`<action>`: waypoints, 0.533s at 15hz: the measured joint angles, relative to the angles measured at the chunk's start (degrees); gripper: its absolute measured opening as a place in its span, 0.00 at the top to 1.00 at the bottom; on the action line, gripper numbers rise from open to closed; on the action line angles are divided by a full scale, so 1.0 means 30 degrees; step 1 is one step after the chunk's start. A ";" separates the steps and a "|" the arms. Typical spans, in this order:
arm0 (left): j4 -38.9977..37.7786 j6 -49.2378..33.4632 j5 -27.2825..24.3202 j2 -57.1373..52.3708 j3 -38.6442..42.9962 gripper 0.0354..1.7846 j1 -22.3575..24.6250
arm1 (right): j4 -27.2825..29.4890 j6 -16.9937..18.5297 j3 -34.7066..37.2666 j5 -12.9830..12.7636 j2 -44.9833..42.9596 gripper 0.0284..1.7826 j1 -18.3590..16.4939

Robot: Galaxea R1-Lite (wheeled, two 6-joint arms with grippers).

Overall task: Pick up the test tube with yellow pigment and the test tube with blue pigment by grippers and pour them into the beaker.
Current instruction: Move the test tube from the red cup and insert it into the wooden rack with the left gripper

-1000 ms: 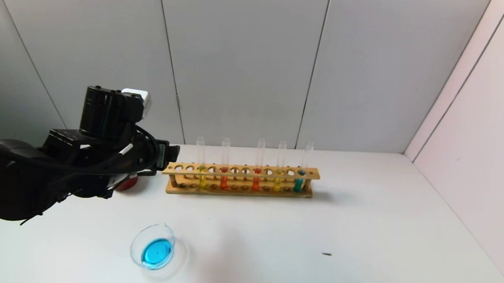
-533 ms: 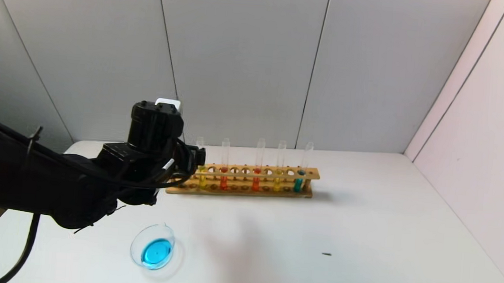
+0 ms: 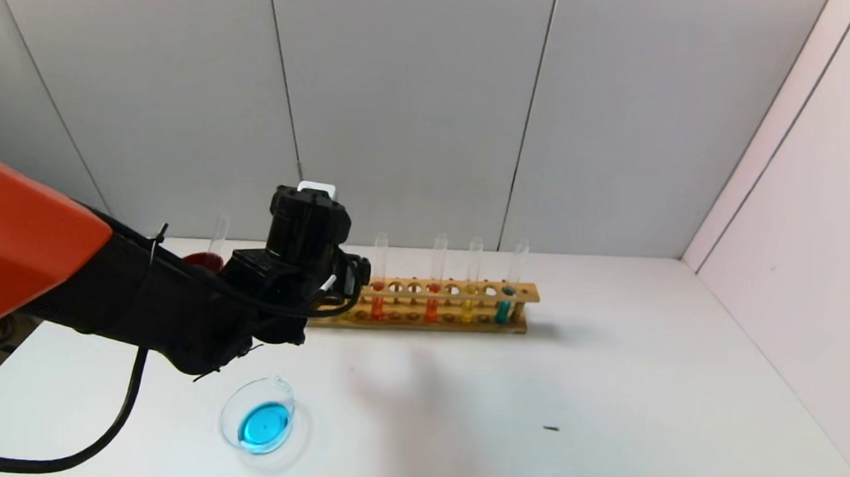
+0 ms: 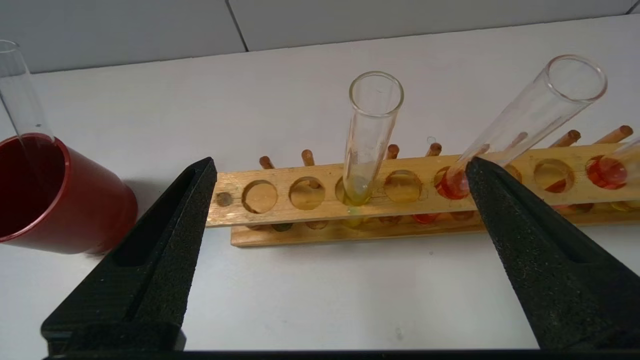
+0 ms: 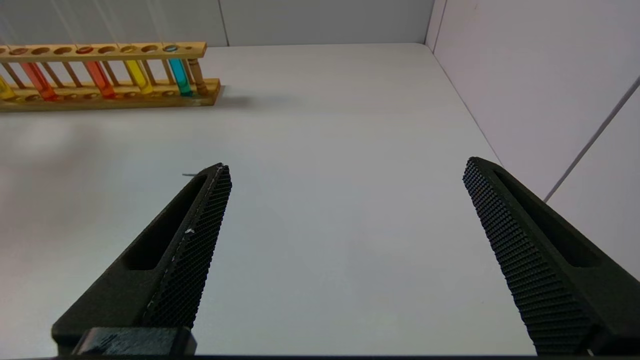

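Note:
My left gripper (image 3: 344, 278) (image 4: 337, 167) is open at the left end of the wooden rack (image 3: 459, 289). The test tube with yellow pigment (image 4: 371, 135) stands upright in the rack, just beyond the gap between the jaws and untouched; in the head view the gripper hides it. The beaker (image 3: 259, 415) sits near the front left with sky-blue liquid in it. No tube with sky-blue liquid shows; a teal-green tube (image 3: 504, 308) stands at the rack's right end. My right gripper (image 5: 345, 167) is open and empty over bare table, out of the head view.
A dark-red cup (image 4: 60, 200) (image 3: 203, 260) left of the rack holds an empty tube (image 4: 20, 95). Orange-red tubes (image 3: 377, 302) (image 3: 432, 306) and a second yellow tube (image 3: 470, 305) stand in the rack. An orange-red tube (image 4: 525, 120) is close to one left finger. A small dark speck (image 3: 551, 428) lies on the table.
My left arm has swung right and forward to the rack's left end, now covering the leftmost yellow tube in the head view and uncovering the red cup.

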 joint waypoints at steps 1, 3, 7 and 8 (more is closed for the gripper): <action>0.0008 -0.0085 0.0033 0.0276 -0.0333 0.02 0.0012 | 0.0008 0.0000 0.0000 -0.0004 0.0000 0.05 0.0000; 0.0069 -0.0085 0.0041 0.0784 -0.0975 0.02 0.0150 | 0.0008 0.0008 0.0000 -0.0004 0.0000 0.05 0.0000; 0.0069 -0.0093 0.0028 0.1784 -0.1950 0.02 0.0451 | 0.0000 0.0008 0.0000 -0.0004 0.0000 0.05 0.0000; 0.0045 -0.0102 0.0020 0.1967 -0.2097 0.02 0.0553 | 0.0008 0.0000 0.0000 0.0000 0.0000 0.05 0.0000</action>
